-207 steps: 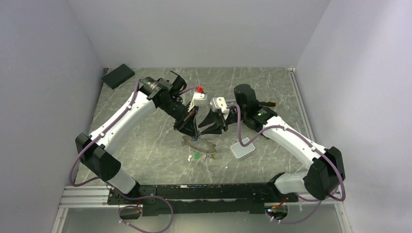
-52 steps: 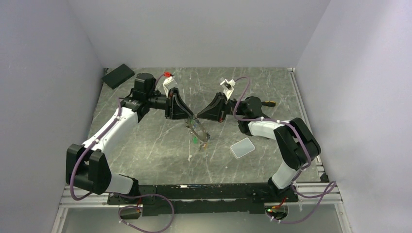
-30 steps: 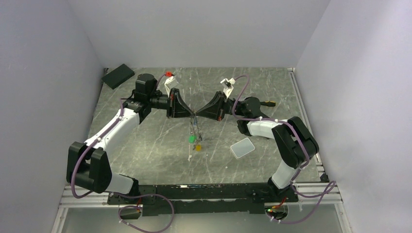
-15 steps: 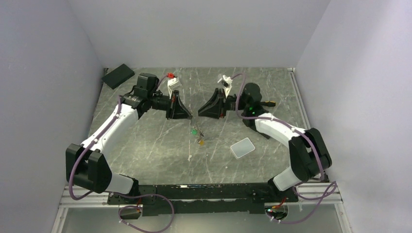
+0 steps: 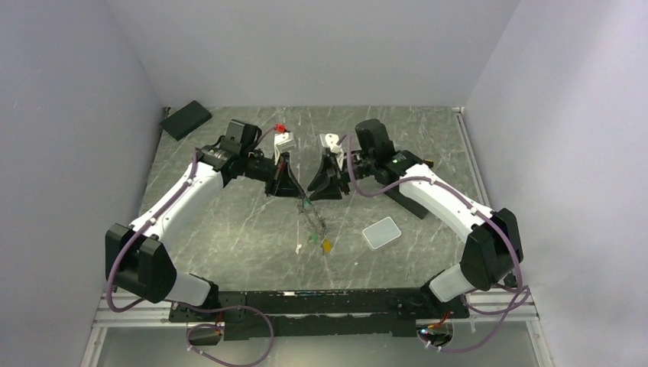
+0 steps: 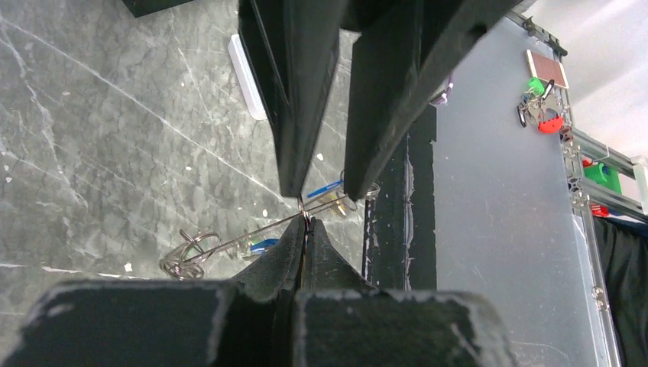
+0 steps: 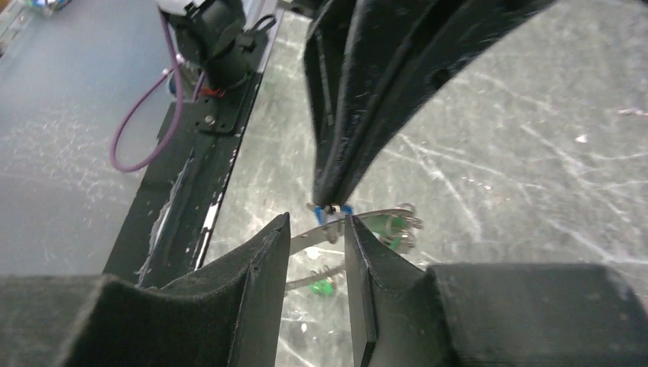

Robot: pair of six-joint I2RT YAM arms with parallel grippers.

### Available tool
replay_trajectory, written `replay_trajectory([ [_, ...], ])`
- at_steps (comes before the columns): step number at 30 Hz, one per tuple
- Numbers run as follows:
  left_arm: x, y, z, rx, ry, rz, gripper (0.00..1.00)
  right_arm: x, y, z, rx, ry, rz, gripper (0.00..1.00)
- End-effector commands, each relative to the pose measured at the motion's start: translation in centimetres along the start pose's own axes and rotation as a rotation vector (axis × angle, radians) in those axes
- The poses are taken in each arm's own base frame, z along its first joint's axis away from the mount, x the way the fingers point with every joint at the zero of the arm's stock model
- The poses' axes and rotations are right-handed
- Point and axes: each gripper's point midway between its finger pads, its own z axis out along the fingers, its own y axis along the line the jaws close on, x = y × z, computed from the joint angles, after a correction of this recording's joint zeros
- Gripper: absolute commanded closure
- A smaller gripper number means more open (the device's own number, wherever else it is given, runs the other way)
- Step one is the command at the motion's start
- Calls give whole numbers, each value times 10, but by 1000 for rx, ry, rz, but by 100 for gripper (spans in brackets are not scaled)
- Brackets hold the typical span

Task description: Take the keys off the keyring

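My left gripper point(image 5: 296, 194) is shut on the thin wire keyring point(image 5: 312, 220) and holds it above the table; the wrist view shows the wire pinched at the tips point(image 6: 306, 222). The keys point(image 5: 319, 240) hang below it with green and yellow tags. My right gripper point(image 5: 310, 192) is open, its tips right beside the left tips. In the right wrist view the right gripper point(image 7: 315, 223) is open with the keyring wire point(image 7: 367, 218) and a blue tag just beyond its tips, and green-tagged keys point(image 7: 395, 227) further on.
A grey-white rounded pad point(image 5: 381, 232) lies on the table right of the hanging keys. A black flat block point(image 5: 186, 118) sits at the back left corner. A small white piece point(image 5: 298, 248) lies below the keys. The black rail point(image 5: 321, 302) runs along the near edge.
The left gripper has lifted the keyring off the table. In the last half second both grippers moved nearer and together, the right wrist turned, and the keys now hang lower.
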Motion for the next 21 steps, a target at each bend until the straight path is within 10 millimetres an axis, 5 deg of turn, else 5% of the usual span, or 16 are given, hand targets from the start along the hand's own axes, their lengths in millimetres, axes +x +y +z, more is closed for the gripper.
replay_trajectory([
  [1, -18, -9, 0, 32, -21, 86, 100, 3, 9, 2, -16, 69, -86, 65],
  [16, -16, -13, 7, 56, 1, 89, 100, 7, 6, 12, -1, 128, -131, 79],
  [21, -16, -13, 7, 55, 1, 89, 100, 10, 5, 11, 8, 144, -147, 100],
])
